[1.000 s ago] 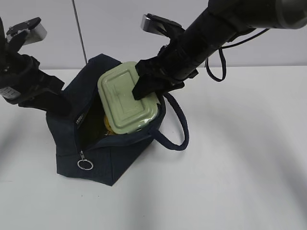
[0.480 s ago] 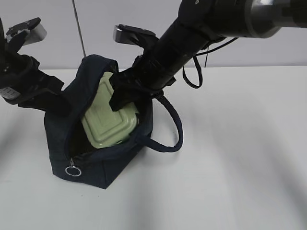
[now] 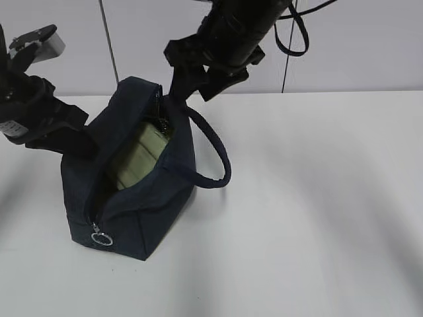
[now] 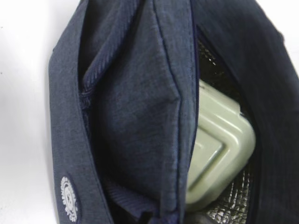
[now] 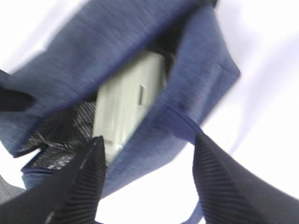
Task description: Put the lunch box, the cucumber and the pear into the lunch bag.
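Since a second ago my right tool (image 3: pixel 195 74) has let the lunch box (image 3: pixel 137 158) down out of its grip and risen clear; the box, then tipped on the rim of the lunch bag (image 3: pixel 129 198), now sits down inside it. In the right wrist view my two ribbed fingers (image 5: pixel 79 182) stand wide apart with nothing between them, and the box shows below and beyond them through the bag's mouth, standing on edge against the silvery lining.

My left tool (image 3: pixel 49 129) is at the bag's left side. It is pinched on the fabric; its wrist camera shows only navy cloth and the pale green lid close below.

Neither cucumber nor pear is visible now; I take them to lie under the box, but cannot confirm it.

As I judge it, the box is the stiff, heavy piece here: plastic under a smooth lid, slippery but not easily broken, best taken across its short width at the lid's rim. The bag is soft and light; its walls fold under any push, so the padded handle (image 3: pixel 211 148) just below my right tool, or the ring pull (image 3: pixel 101 238) at the near end, are the places to hold it on the surface (image 3: pixel 317 218).
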Controlling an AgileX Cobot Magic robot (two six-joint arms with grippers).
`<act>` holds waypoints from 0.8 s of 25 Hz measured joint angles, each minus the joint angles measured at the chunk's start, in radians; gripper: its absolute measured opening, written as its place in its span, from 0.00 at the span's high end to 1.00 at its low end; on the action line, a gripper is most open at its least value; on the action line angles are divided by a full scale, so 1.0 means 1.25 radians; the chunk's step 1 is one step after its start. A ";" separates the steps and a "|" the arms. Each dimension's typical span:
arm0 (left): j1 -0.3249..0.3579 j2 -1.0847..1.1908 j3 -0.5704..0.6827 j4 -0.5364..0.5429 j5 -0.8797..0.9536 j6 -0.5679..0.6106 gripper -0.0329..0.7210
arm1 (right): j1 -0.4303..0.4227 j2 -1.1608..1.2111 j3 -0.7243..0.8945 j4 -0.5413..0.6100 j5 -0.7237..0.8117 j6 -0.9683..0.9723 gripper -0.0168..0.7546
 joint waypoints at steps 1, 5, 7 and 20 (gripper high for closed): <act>0.000 0.000 0.000 0.000 0.000 0.000 0.95 | -0.002 0.009 0.000 -0.004 0.007 0.005 0.39; 0.000 0.000 0.000 0.000 0.000 0.000 0.95 | -0.002 0.053 0.000 0.025 0.019 0.015 0.40; 0.000 0.000 0.000 -0.001 0.000 0.000 0.95 | 0.000 0.080 0.000 0.064 0.019 0.015 0.40; -0.038 0.000 0.000 0.000 -0.012 -0.005 0.95 | 0.008 0.089 0.000 -0.042 0.046 0.014 0.96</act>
